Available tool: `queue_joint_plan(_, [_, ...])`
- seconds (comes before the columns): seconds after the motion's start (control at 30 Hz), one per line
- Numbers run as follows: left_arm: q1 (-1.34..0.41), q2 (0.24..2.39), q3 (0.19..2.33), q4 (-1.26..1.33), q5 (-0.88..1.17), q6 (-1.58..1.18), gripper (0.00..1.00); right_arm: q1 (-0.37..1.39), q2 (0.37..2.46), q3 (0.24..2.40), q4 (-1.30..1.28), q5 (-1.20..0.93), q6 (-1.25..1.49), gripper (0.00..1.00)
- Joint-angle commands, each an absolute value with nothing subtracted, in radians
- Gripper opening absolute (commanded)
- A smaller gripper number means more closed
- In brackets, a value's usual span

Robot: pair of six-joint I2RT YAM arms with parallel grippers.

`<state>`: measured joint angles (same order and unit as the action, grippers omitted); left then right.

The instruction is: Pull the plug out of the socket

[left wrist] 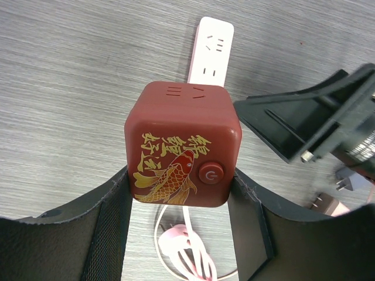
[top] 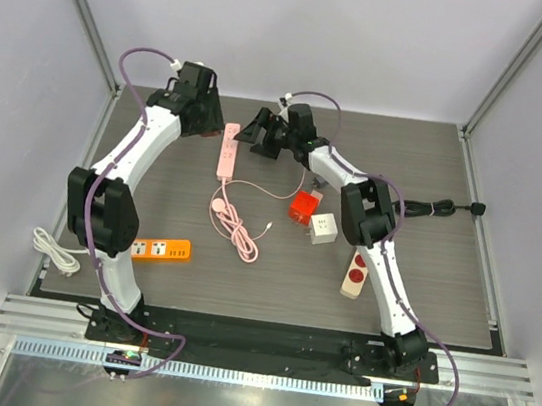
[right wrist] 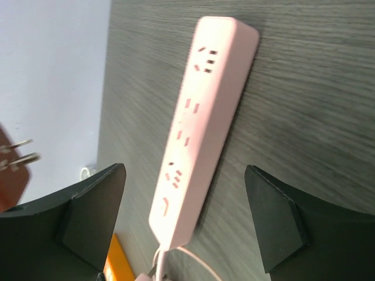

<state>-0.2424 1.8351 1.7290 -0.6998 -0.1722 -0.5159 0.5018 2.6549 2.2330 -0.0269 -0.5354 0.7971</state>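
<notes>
Now | left tool (left wrist: pixel 181 182) clamps red cube plug (left wrist: pixel 183 126) | right tool (right wrist: pixel 184 178) wide, above pink socket strip (right wrist: pixel 206 96)

Grey wood-grain tabletop (top: pixel 269 286) inside plain pale walls (top: pixel 375 36), aluminium corner posts (top: pixel 516 61).

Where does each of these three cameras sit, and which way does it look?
Top: above and behind, looking down on the table; both arms show.
Left wrist: rides that arm, looks down past the left claw gripping a red cube.
Right wrist: rides that arm, looks down through the open right claw at a pink strip.
Shared: both wrist views show strip and cube.
</notes>
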Motion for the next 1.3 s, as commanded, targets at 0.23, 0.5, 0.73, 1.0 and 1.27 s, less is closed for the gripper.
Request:
queue_joint_plan(0.23, [-0.339, 1.822, 1.770, -0.675, -0.106, -0.492, 0.00, 0.459, 2.373, 2.048, 0.130, -0.581, 0.788, 0.90])
queue_joint_plan(0.5, [-0.605, 1.838, 1.747, -0.678, -0.270, -0.430, 0.00, 0.410, 2.128, 1.800, 0.146, -0.391, 0.674, 0.92])
queue_joint_plan(0.73, [-0.796, 1.904, 1.727, -0.667, -0.235, -0.449, 0.00, 0.304, 1.962, 1.628, 0.150, -0.301, 0.689, 0.92])
queue_joint_plan(1.0, [-0.969, 1.979, 1.733, -0.695, -0.291, -0.468, 0.00, 0.146, 1.862, 1.476, 0.192, -0.304, 0.718, 0.93])
queue_joint_plan(1.27, [-1.017, 2.009, 1.715, -0.687, -0.307, -0.491, 0.00, 0.114, 1.893, 1.456, 0.232, -0.356, 0.768, 0.92])
